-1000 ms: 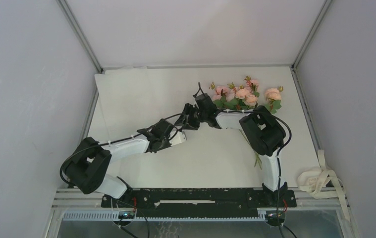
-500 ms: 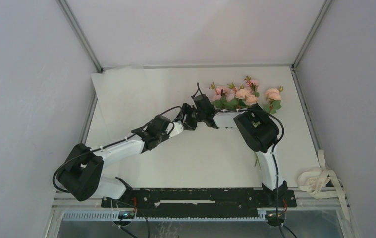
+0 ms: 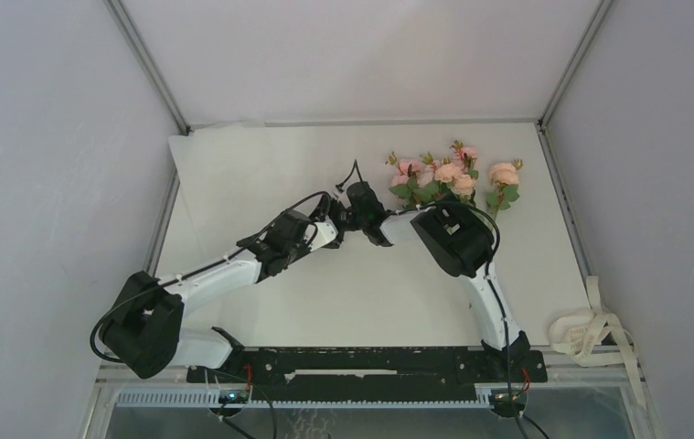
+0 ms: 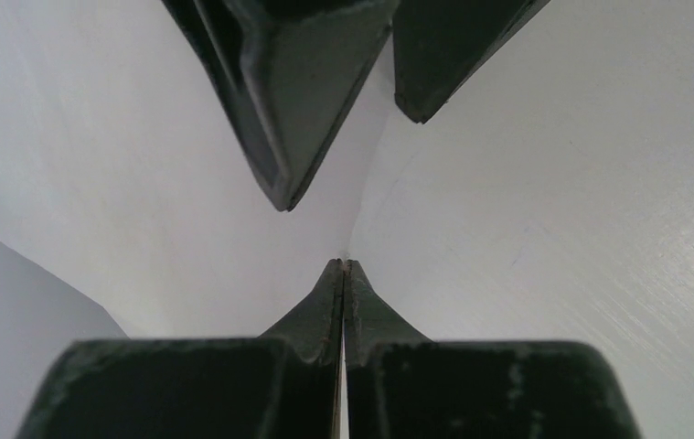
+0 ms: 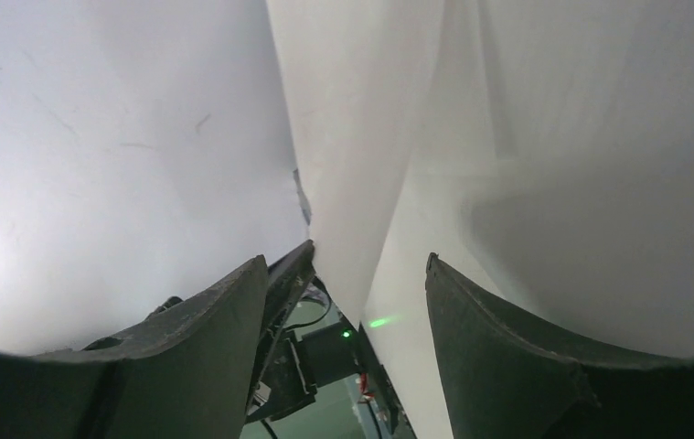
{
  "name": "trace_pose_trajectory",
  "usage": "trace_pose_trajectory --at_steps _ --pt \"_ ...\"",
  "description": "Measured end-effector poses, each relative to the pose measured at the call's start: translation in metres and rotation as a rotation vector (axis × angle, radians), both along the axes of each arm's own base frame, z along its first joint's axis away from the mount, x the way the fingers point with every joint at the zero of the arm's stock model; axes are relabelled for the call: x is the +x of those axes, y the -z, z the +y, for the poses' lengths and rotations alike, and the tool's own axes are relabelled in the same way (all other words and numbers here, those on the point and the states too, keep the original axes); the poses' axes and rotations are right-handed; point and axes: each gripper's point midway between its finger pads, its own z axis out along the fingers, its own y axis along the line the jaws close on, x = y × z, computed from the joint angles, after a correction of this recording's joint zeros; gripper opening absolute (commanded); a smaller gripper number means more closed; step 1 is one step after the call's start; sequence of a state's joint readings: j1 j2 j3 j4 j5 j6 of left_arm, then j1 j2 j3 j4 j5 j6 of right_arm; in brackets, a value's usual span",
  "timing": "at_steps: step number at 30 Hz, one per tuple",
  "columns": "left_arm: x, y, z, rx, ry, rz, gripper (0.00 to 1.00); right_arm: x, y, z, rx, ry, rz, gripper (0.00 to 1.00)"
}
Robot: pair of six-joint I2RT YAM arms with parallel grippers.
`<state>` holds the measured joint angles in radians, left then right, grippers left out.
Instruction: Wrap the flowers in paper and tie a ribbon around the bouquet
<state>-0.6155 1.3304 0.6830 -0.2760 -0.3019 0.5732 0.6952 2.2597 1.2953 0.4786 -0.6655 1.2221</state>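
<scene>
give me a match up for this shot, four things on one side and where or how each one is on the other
1 flowers
2 ribbon
3 left claw
4 right claw

a open, astride a raised fold
b bunched at the near right corner
c shut on the paper
d far side, right of centre

Pairs: 1-d, 2-b, 3-c, 4-a

A white table (image 3: 549, 270) sits between grey walls (image 3: 50, 183); a black rail (image 3: 361, 364) runs along its near edge.
</scene>
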Motion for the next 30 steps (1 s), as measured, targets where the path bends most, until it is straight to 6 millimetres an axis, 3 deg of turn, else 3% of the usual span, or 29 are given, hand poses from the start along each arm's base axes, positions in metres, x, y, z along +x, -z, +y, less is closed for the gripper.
trace_pose_trajectory --at_steps 3,5,11,12,17,19,21,25,30 --pt "-0.001 0.001 0.0 0.0 0.002 0.004 0.0 0.001 -0.003 0.005 0.046 -0.002 0.024 0.73" --pt "-0.001 0.001 -0.001 -0.003 0.005 0.006 0.0 0.002 -0.002 0.007 0.061 -0.004 0.038 0.66" --pt "-0.002 0.001 -0.002 -0.009 0.011 0.011 0.0 0.01 -0.008 0.018 0.098 -0.018 0.049 0.0" --pt "-0.002 0.001 -0.002 -0.009 0.011 0.011 0.01 0.01 -0.011 0.02 0.108 -0.022 0.048 0.0" --pt "-0.001 0.002 0.0 0.0 0.0 0.008 0.73 0.011 -0.02 0.022 0.142 -0.026 0.048 0.0" --pt "0.0 0.003 0.003 0.019 -0.007 0.007 0.85 0.011 -0.023 0.023 0.151 -0.026 0.044 0.0" --pt "0.0 0.004 0.007 0.032 -0.033 0.003 0.89 0.01 -0.027 0.025 0.159 -0.025 0.041 0.0" --pt "0.005 -0.001 0.015 0.05 -0.076 -0.029 0.88 0.005 -0.039 0.024 0.172 -0.018 0.034 0.0" --pt "0.016 -0.02 0.024 0.034 -0.132 -0.112 0.71 0.002 -0.063 0.021 0.193 0.01 0.0 0.0"
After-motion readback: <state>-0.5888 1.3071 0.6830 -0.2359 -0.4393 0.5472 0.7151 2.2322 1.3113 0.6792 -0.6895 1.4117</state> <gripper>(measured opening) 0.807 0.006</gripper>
